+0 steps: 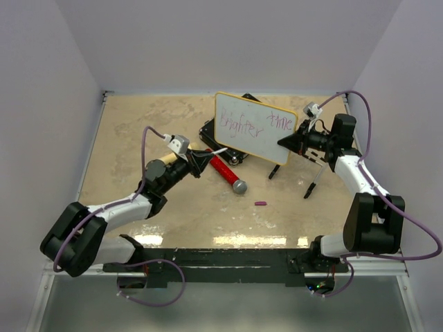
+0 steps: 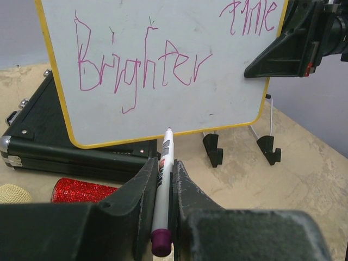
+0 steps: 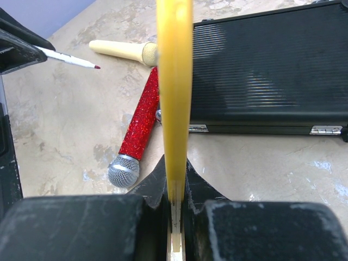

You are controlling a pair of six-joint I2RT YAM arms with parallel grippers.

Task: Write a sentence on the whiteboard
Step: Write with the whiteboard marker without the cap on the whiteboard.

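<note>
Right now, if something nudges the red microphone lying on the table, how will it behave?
The red microphone is a round barrel lying flat, so it probably rolls. Its wider mesh head would likely swing it in a curve.

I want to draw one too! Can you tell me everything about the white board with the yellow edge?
The whiteboard is a small white rectangle with rounded corners and a thin yellow rim. It is held up off the table, a black case behind it. Purple-pink scrawl reads "Brighter" and something like "time". The right claw pinches its right edge. The marker in the left claw points near it without touching.
</note>
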